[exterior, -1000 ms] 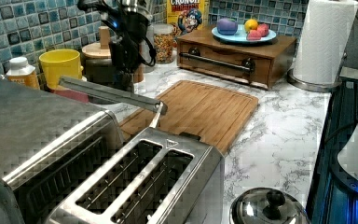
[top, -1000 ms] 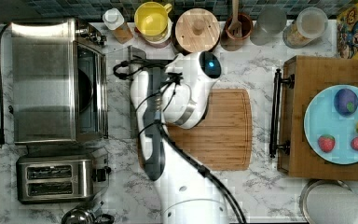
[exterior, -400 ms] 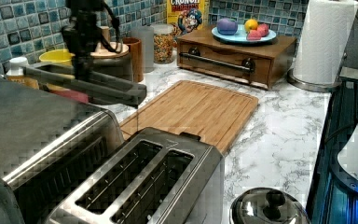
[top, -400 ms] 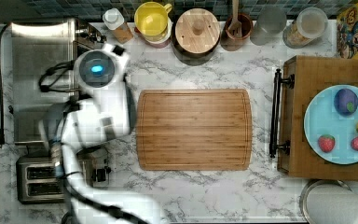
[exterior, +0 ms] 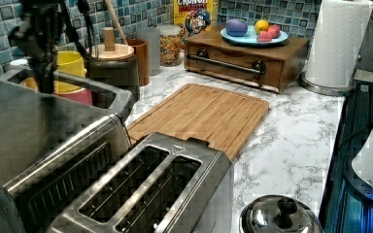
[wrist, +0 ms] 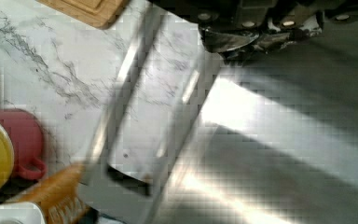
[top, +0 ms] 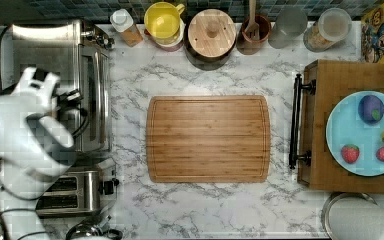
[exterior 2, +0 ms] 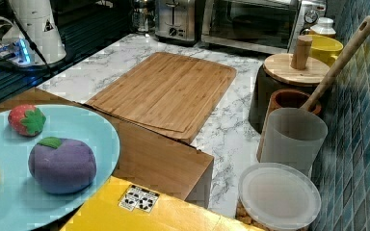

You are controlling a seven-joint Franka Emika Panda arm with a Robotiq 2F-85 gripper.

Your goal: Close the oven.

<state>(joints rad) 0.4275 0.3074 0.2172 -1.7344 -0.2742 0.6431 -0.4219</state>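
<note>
The oven (top: 55,65) is a boxy stainless-steel unit at the top view's left edge, with knobs at its far end. Its glass door (exterior 2: 248,21) stands upright against the front in the right view. The long bar handle (top: 105,100) runs along the side facing the counter. My white arm (top: 25,130) reaches over the oven's roof. In the left view my gripper (exterior: 45,73) hangs blurred just above the oven's top (exterior: 39,136), in front of the door's upper edge. The wrist view looks down on the steel roof (wrist: 284,140), with the handle (wrist: 121,93) and marble counter below.
A two-slot toaster (top: 75,192) stands beside the oven. A bamboo cutting board (top: 208,138) lies mid-counter. A yellow mug (top: 163,22), a bottle (top: 125,25) and a wooden-lidded pot (top: 211,32) line the back wall. A wooden box (top: 330,75) carries a blue plate of toy fruit.
My arm has swung from beside the cutting board to above the oven at the top view's left. The door, which hung out flat, has risen up against the oven's front.
</note>
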